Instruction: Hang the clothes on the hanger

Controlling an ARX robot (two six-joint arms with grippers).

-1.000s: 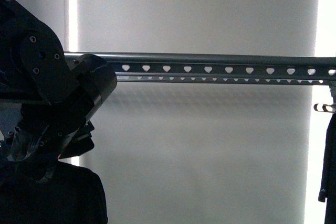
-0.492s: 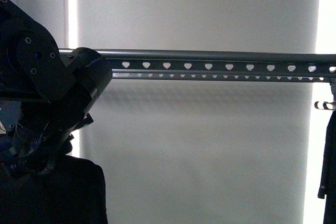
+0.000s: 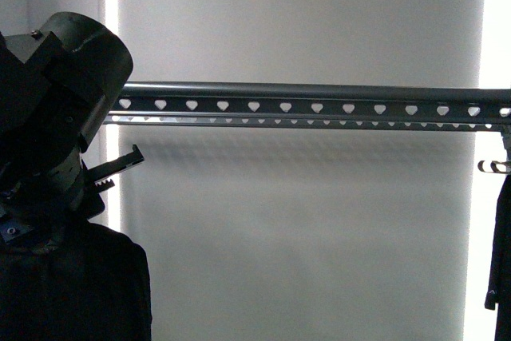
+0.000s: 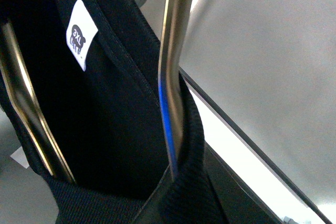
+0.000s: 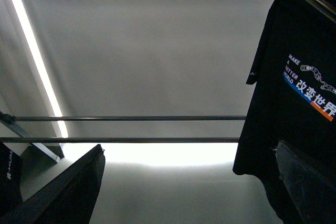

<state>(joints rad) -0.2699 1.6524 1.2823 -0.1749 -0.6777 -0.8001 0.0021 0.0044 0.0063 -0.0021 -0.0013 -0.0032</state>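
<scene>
Black short-sleeved "MAKE" T-shirt (image 5: 299,93) hangs limp on a shiny silver wire coat hanger (image 5: 310,1), off the long grey heart-pierced rail (image 3: 319,101). Soft, light; lift by the hanger. Right hand (image 5: 189,148) gapes empty; left hand (image 3: 112,169) grip cannot be told.

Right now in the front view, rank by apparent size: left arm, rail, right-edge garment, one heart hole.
1. left arm and rail: alike; arm nearest camera.
2. right-edge garment, cropped.
3. heart hole.

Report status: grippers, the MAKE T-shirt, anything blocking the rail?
Left gripper above a dark garment on a shiny coat hanger, jaws unclear. Right gripper open, empty. MAKE T-shirt hanging at far right. Rail middle bare.
</scene>
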